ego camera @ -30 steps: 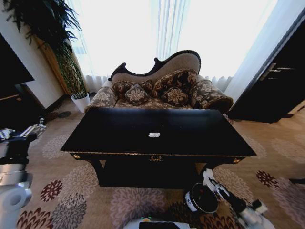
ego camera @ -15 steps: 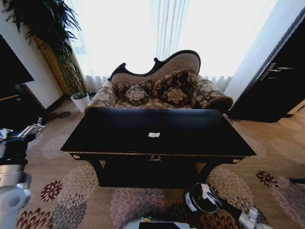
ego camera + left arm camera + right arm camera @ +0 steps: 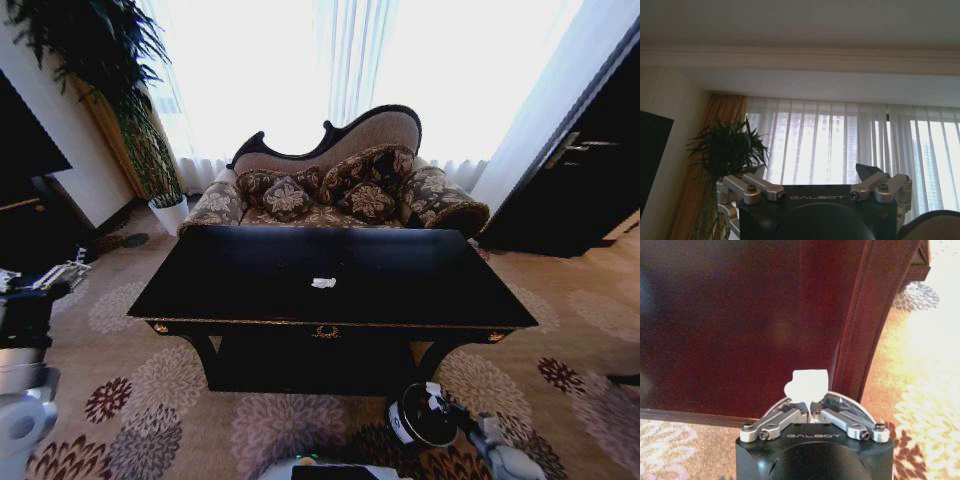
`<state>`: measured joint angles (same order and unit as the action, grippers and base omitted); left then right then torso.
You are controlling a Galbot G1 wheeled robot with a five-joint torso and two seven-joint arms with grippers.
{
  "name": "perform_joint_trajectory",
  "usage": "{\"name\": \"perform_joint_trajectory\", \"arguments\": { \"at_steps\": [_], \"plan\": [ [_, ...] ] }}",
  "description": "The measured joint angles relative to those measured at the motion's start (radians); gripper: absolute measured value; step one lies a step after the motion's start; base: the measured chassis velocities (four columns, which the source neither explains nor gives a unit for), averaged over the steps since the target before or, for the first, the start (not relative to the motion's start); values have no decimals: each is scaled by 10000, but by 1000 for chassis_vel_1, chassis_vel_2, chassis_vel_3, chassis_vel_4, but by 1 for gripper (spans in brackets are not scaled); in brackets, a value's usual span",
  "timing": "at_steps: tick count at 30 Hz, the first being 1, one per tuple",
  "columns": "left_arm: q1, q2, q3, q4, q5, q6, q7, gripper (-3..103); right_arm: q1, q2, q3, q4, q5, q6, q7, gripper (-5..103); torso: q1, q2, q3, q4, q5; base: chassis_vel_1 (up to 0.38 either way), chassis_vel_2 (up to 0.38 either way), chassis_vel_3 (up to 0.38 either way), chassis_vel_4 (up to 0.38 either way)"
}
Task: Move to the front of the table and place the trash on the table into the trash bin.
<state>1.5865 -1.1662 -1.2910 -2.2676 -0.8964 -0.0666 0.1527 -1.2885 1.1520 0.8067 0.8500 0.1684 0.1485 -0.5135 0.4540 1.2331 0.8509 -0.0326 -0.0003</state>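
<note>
The glossy black table [image 3: 240, 280] stands in front of me, with a small white paper scrap [image 3: 323, 283] near the middle of its top. On the carpet at its front right is the black trash bin [image 3: 422, 418]. My right gripper [image 3: 443, 403] hangs over the bin's mouth. In the right wrist view this gripper [image 3: 811, 409] is shut on a white tissue [image 3: 807, 384], with the bin's rim [image 3: 852, 403] just under the fingers and the table's dark front [image 3: 740, 315] behind. My left gripper [image 3: 63, 273] is held up at the far left and stands open [image 3: 812, 176], holding nothing.
A patterned sofa [image 3: 340, 190] stands behind the table. A potted plant [image 3: 150, 150] is at the back left and a dark door [image 3: 590, 160] at the right. Flowered carpet [image 3: 150, 400] lies open on both sides of the table.
My right arm has dropped and shifted a little to the left, bringing its gripper down over the bin. The left arm has hardly moved. The scrap on the table has not moved.
</note>
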Motion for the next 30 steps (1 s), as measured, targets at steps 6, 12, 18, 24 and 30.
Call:
{"name": "perform_joint_trajectory", "arguments": {
  "at_steps": [6, 12, 18, 24, 30],
  "plan": [
    [-3, -40, 58, -8, 61, 0, 7, 100, 153, 173, -72, -306, -2, -5, 165, 0, -1, 0, 0, 0, 2, 0, 0, 0, 0],
    [-10, -43, 146, 87, 159, -10, 18, 100, 321, 241, -93, -493, -329, -32, 389, 13, 0, 0, 0, 1, 1, 0, 0, 0, 0],
    [-45, -14, 176, 136, 169, -16, 18, 100, 400, 162, -71, -496, -371, -42, 569, 35, 0, 1, 0, 3, 0, 0, 0, 0, 0],
    [-35, -18, 224, 127, 209, -20, 22, 100, 433, 47, -80, -512, -319, -42, 587, 51, 0, 0, 0, 0, 1, 0, 0, 0, 0],
    [-16, -5, 178, 136, 211, -30, 25, 100, 435, 88, -72, -589, -337, -29, 411, 78, 0, 0, 0, 1, 2, 0, 0, 0, 0]
  ]
}}
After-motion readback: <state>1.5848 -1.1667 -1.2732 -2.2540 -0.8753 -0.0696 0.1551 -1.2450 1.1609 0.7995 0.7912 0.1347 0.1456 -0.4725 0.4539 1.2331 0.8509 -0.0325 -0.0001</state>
